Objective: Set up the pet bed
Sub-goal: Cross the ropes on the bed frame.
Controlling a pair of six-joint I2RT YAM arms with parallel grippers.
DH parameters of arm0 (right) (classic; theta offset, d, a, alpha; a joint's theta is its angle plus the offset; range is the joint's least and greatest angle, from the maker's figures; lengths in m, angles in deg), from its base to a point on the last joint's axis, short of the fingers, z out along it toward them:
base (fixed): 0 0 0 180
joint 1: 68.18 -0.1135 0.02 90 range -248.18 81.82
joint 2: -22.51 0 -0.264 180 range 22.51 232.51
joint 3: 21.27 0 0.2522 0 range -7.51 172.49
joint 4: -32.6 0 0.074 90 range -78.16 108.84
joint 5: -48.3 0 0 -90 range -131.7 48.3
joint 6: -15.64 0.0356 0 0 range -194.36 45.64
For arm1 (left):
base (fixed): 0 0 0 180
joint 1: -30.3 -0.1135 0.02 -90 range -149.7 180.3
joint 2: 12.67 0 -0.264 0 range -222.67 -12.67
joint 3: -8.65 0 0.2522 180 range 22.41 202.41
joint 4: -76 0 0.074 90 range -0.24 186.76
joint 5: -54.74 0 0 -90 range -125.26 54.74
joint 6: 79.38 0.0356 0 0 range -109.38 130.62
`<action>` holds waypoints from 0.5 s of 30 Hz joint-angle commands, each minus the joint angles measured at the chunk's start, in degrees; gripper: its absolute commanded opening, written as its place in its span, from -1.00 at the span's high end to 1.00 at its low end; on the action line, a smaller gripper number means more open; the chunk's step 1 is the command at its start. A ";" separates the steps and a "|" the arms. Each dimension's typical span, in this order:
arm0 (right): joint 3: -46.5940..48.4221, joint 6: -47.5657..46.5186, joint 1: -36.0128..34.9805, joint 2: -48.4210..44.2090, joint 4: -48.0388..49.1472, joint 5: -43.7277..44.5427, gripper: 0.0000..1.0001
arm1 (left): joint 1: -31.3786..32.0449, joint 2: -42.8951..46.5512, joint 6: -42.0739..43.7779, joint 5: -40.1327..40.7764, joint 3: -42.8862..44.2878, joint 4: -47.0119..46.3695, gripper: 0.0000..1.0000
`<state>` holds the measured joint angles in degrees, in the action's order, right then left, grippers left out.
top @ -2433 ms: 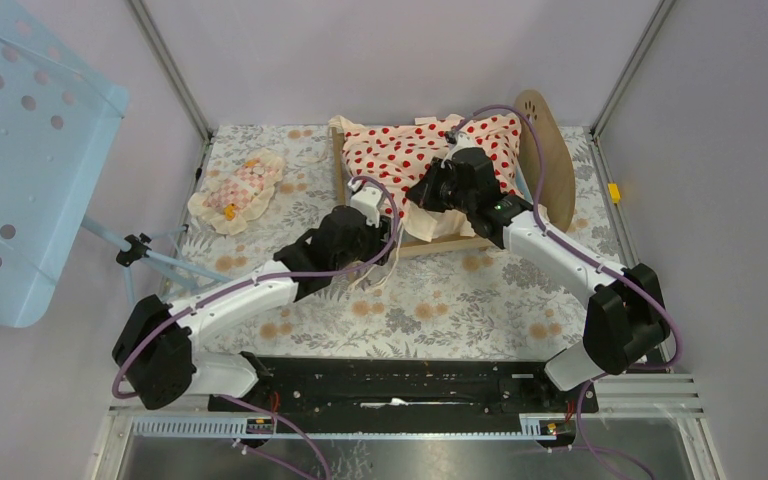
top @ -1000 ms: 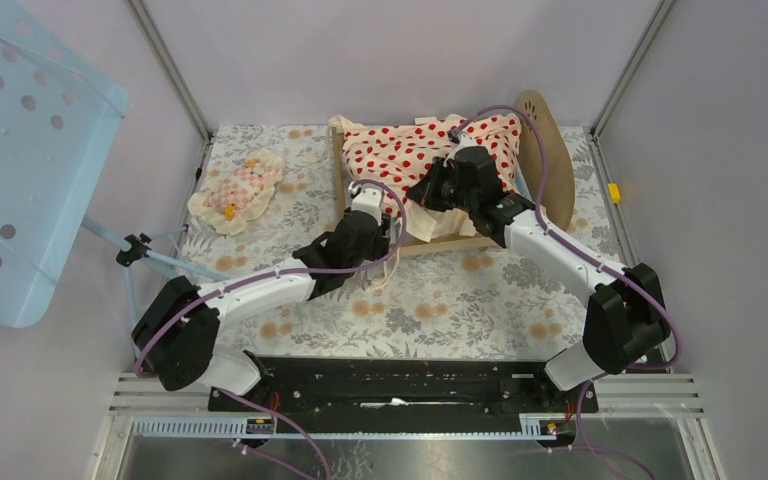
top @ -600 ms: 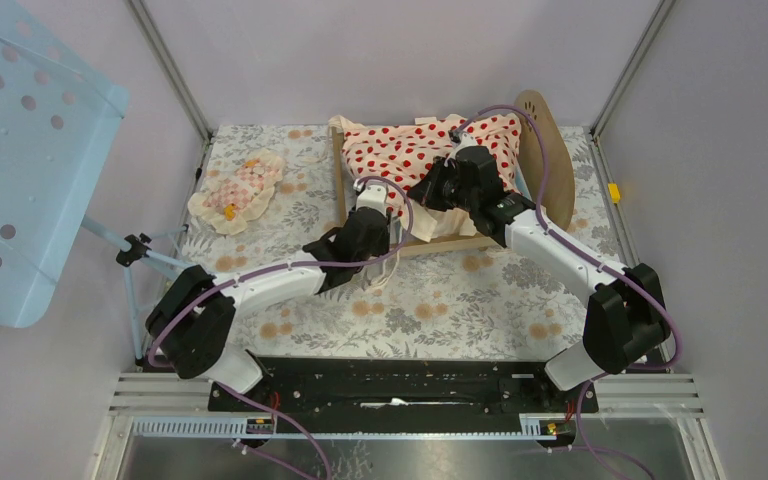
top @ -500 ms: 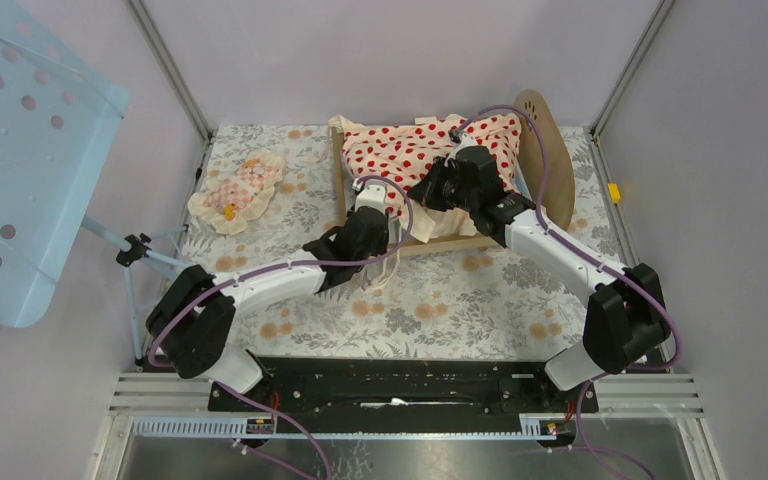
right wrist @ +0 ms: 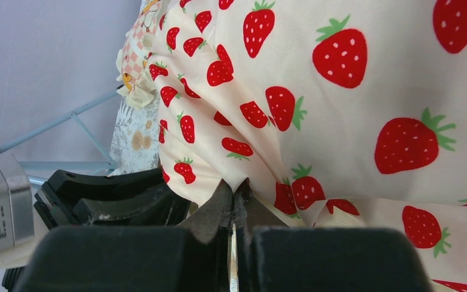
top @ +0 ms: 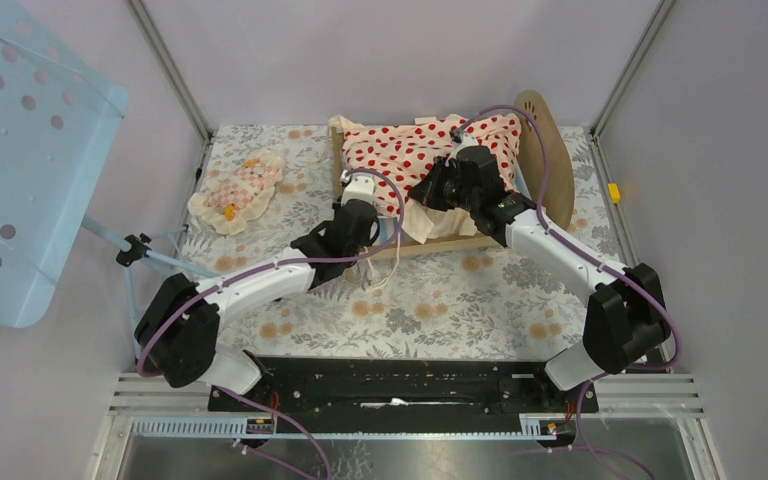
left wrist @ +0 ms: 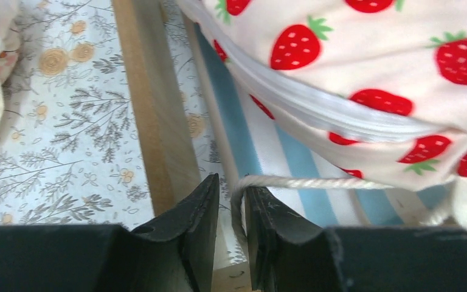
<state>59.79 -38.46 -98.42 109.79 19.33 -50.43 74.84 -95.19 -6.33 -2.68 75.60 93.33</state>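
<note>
The pet bed [top: 548,150] stands at the back middle of the table, its headboard to the right. A cream blanket [top: 400,150] with red strawberries covers most of it. My left gripper [top: 365,195] is at the bed's left end. In the left wrist view its jaws [left wrist: 231,182] stand narrowly apart over the wood rail [left wrist: 158,121] and the striped mattress [left wrist: 292,158]. A white cord [left wrist: 237,204] lies in the gap, unclamped. My right gripper [top: 422,195] is shut on a fold of the blanket [right wrist: 352,109] near the bed's front edge; it also shows in the right wrist view [right wrist: 237,188].
The small pink checked pillow [top: 235,190] lies on the floral cloth left of the bed. A blue perforated panel [top: 20,150] on a stand [top: 135,248] leans in at the far left. A small yellow piece [top: 613,190] sits at the right wall.
My left arm has reached farther back and left, from the bed's near rail to its left end. The right arm has stayed still, holding the blanket.
</note>
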 commanded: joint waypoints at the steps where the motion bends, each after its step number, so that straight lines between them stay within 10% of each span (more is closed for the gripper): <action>1: -0.03 0.05 0.79 -0.08 0.73 -0.76 1.00 | -1.13 1.88 2.47 2.93 2.16 -0.28 0.47; 15: -0.35 0.18 1.06 -0.11 0.56 -0.98 1.00 | -3.12 3.14 4.99 2.21 4.14 -0.96 0.59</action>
<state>59.69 -38.46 -98.07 109.79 19.33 -50.78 72.37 -95.01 -3.34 -1.89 76.71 93.92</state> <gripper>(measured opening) 0.017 0.207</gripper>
